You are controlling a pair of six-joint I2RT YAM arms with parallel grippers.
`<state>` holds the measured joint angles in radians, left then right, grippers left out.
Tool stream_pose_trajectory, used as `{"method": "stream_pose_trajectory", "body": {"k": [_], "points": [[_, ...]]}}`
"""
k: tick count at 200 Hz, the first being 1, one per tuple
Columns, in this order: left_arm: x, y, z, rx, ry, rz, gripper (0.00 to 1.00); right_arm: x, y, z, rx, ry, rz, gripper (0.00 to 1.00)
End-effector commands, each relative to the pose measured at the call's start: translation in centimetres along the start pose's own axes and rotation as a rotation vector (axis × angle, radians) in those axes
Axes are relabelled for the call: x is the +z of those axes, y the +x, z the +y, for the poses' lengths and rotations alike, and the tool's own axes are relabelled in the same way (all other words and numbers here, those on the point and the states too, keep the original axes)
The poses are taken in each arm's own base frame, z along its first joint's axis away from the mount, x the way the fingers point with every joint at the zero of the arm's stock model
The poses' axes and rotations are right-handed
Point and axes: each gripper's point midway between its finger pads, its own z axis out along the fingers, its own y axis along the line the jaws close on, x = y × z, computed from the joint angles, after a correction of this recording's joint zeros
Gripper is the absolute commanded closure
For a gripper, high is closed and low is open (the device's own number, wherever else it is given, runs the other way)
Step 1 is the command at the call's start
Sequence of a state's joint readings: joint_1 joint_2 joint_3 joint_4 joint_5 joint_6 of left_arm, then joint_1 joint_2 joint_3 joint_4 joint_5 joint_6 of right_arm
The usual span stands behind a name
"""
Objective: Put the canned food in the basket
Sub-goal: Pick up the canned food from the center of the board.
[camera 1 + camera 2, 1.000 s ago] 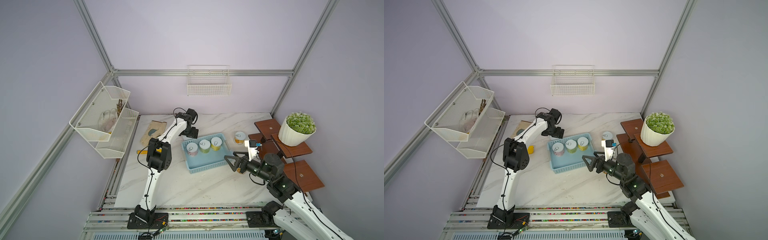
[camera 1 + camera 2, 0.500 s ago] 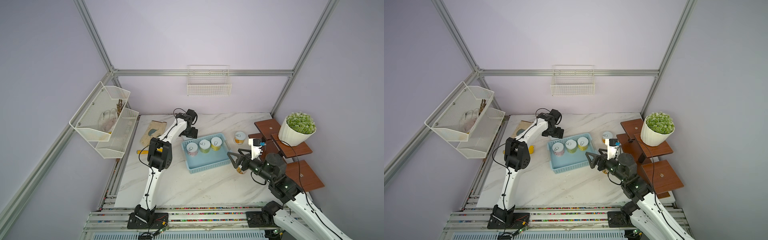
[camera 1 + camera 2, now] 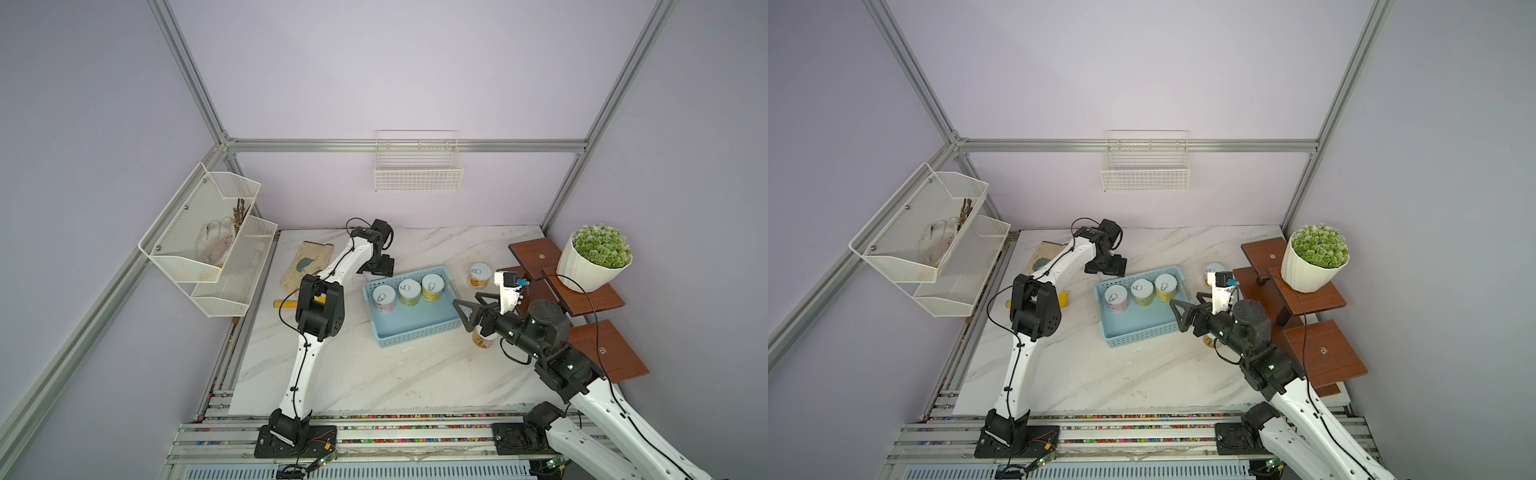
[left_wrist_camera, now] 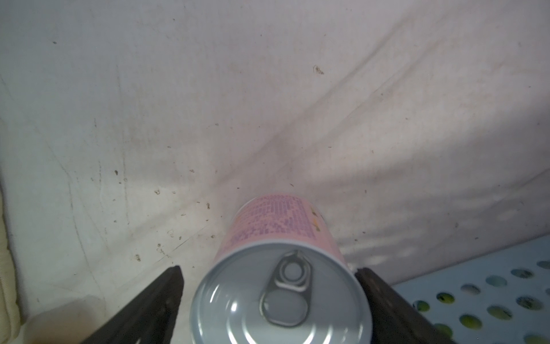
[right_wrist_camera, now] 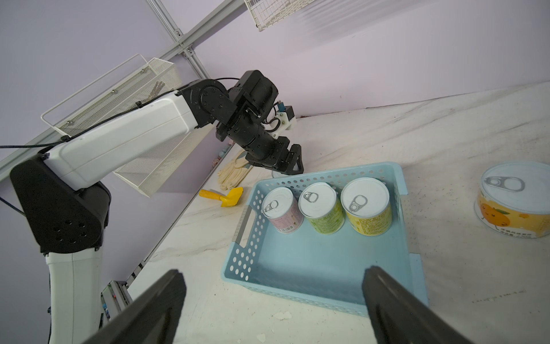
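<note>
The light-blue basket (image 3: 415, 336) lies mid-table with three cans in a row along its far side: pink (image 3: 383, 296), green (image 3: 409, 291), yellow (image 3: 432, 286). My left gripper (image 3: 376, 270) is low at the basket's back-left corner. In the left wrist view a fourth can, pink-labelled (image 4: 276, 226), stands on the table between its jaws. One finger touches the can and a thin gap shows at the other. My right gripper (image 3: 466, 298) hovers open and empty by the basket's right end. One orange can (image 3: 480, 275) stands right of the basket. Another orange can (image 3: 482, 340) is half hidden under my right arm.
A glove (image 3: 307, 259) and a yellow-handled tool (image 3: 286, 303) lie at the table's left, by my left arm. Brown stepped shelves (image 3: 598, 299) carry a potted plant (image 3: 598, 253) at the right. A white mesh rack (image 3: 208, 245) and a wire wall basket (image 3: 417, 166) hang on the walls.
My left gripper's jaws have narrowed around the pink can without leaving their spot. My right gripper has drifted slightly toward the far side, staying open.
</note>
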<state>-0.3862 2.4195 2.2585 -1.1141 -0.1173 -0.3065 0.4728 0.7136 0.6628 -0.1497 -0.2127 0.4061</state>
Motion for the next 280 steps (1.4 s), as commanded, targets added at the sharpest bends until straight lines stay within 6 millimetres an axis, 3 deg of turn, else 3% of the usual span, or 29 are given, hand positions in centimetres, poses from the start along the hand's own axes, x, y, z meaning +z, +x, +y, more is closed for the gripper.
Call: {"method": "stream_pose_trajectory", "body": {"k": [1,94,204,280], "points": [[0.7,1.3,-0.2,0.010,0.010,0.061,0.11,-0.4,-0.8,0.0,-0.012,0.014,-0.023,0.02],[-0.4,0.6,0.5,0.009,0.005,0.038,0.29,0.0,0.0,-0.7,0.014,0.041,0.005,0.04],[-6.3,-1.8,2.3,0.023,-0.042,-0.064,0.32,1.1,1.5,-1.6,0.036,0.063,0.066,0.04],[-13.2,-2.1,3.7,0.021,-0.059,-0.169,0.33,2.8,3.0,-1.2,0.004,0.025,0.170,0.04]]}}
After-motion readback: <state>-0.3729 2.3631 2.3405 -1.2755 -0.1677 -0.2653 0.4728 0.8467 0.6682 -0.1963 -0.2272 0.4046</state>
